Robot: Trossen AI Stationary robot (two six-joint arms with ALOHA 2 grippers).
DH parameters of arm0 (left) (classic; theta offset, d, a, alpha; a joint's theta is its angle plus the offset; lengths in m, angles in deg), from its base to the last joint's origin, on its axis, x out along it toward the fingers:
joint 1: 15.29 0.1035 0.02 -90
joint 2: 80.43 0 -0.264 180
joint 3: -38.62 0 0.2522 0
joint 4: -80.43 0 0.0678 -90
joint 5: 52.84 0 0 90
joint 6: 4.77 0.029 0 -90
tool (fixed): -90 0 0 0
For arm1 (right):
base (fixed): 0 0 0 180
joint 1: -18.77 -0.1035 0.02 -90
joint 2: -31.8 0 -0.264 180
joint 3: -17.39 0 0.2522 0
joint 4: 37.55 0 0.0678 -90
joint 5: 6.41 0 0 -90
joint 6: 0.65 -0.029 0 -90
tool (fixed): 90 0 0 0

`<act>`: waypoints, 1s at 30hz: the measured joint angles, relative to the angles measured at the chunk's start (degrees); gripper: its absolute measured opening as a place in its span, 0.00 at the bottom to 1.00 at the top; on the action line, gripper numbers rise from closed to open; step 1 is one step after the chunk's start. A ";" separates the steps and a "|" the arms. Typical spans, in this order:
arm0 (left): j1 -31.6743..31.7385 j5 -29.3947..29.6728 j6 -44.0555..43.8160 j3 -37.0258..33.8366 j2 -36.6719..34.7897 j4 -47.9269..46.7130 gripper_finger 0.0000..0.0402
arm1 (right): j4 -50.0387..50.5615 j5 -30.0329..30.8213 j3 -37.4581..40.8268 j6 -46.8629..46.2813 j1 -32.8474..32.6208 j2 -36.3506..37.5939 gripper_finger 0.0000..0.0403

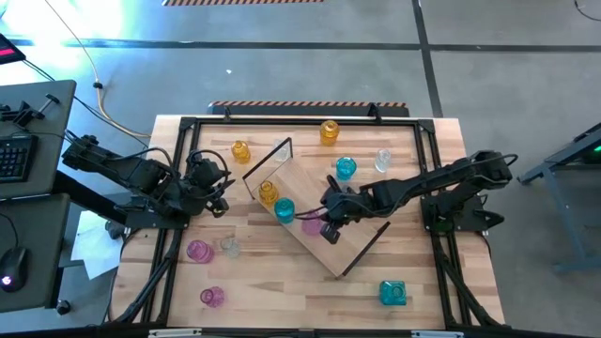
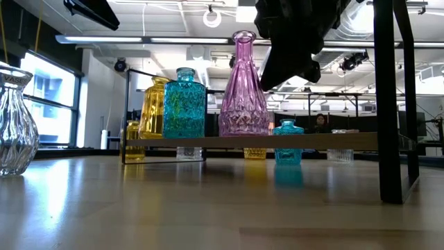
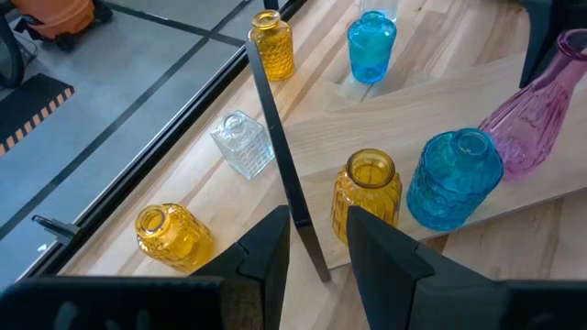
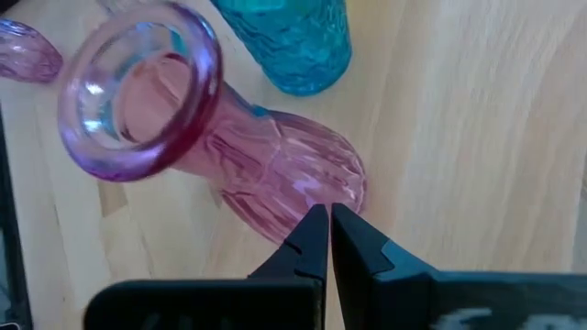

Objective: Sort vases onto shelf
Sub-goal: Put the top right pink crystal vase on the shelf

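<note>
Hovering over the shelf (image 1: 324, 211), the right gripper (image 4: 327, 229) has its fingers pressed together and holds nothing, its tips just beside the body of the tall pink vase (image 4: 220, 147). That pink vase stands upright on the shelf, next to a teal vase (image 2: 184, 104) and an amber vase (image 2: 154, 107), three in a row along the board. The shelf lies at an angle across the middle of the desk (image 1: 282, 300), black frame loops at both ends.

The left gripper (image 3: 316, 243) sits at the shelf's left end, fingers partly apart, nothing between them except the black frame loop (image 3: 284, 165) in line with the gap; contact unclear.

Loose on the desk: amber vases (image 1: 241, 150) near the far edge, a teal vase (image 1: 346, 168), a clear vase (image 1: 382, 160), pink vases (image 1: 198, 250) near the left front, a teal square vase (image 1: 392, 293) front right.
</note>
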 joint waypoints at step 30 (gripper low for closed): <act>0.00 0.02 0.00 -0.02 0.00 0.00 0.26 | -4.83 -4.08 0.00 0.50 -0.02 -0.96 0.00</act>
